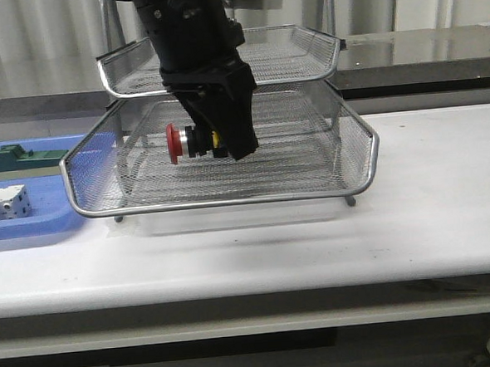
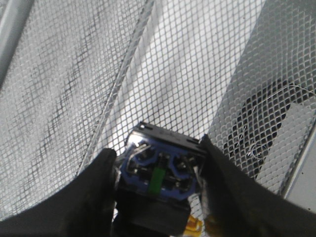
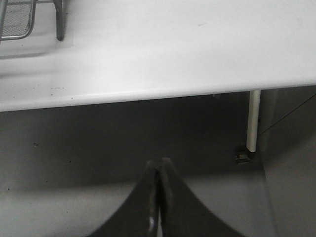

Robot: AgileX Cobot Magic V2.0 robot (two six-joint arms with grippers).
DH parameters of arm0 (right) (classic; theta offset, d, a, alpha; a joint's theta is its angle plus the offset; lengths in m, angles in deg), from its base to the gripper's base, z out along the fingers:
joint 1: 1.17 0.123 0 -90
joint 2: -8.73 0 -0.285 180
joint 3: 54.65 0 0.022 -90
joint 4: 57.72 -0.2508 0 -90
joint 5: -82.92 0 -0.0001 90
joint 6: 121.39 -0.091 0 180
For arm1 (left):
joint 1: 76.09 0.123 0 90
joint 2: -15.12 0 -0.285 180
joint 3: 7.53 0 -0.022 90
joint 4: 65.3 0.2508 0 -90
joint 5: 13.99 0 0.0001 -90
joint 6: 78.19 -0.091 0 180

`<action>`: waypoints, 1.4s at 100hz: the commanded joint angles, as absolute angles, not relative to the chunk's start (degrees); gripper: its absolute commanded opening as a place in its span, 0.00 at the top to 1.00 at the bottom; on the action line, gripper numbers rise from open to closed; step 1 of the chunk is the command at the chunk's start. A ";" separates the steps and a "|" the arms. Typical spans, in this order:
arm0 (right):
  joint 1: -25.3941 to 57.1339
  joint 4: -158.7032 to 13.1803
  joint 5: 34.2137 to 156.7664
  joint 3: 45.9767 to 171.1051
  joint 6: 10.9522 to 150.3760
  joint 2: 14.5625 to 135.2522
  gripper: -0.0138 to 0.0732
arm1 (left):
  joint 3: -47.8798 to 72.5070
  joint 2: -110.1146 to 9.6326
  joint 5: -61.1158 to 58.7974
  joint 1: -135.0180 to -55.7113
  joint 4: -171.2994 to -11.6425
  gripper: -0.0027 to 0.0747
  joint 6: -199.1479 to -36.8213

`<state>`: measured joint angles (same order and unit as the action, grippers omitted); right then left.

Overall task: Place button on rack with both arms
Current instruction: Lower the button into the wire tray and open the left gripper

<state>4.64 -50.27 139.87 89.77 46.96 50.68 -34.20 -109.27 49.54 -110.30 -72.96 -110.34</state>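
The button point(image 1: 188, 143) has a red head pointing left, a silver ring and a black body. My left gripper point(image 1: 218, 145) is shut on it, reaching down from above into the lower visible tier of the silver wire-mesh rack point(image 1: 229, 203). In the left wrist view the button's blue rear block point(image 2: 158, 170) sits clamped between the two black fingers point(image 2: 98, 182), with the rack's mesh point(image 2: 74, 74) close behind. Whether the button touches the mesh floor I cannot tell. My right gripper point(image 3: 159, 164) is shut and empty, hanging off the table's front edge.
A flat blue tray point(image 1: 31, 230) left of the rack holds a green component point(image 1: 19, 160) and a white breaker-like part point(image 1: 1, 202). The rack's upper tier point(image 1: 305, 72) is behind the gripper. In the right wrist view are the white table edge point(image 3: 148, 94), a table leg point(image 3: 253, 118) and a rack foot point(image 3: 59, 22).
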 commanded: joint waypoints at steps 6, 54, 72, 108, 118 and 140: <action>4.54 -49.12 136.62 91.73 46.95 50.85 0.92 | -35.75 -106.22 47.23 -110.67 -74.45 0.94 -109.90; 4.54 -49.12 136.62 91.73 46.95 50.85 0.92 | -35.64 -106.84 48.33 -110.67 -74.45 0.55 -110.23; 4.54 -49.12 136.62 91.73 46.95 50.85 0.92 | -35.64 -106.84 48.08 -110.67 -74.45 0.28 -110.23; 4.54 -49.12 136.62 91.73 46.95 50.85 0.92 | -39.06 -106.84 53.45 -110.67 -77.80 0.24 -110.23; 4.54 -49.12 136.62 91.73 46.95 50.85 0.92 | -41.10 -106.84 56.37 -110.67 -78.22 0.24 -109.75; 4.54 -49.12 136.62 91.73 46.95 50.85 0.92 | -43.07 -105.41 59.05 -110.67 -78.22 0.24 -108.07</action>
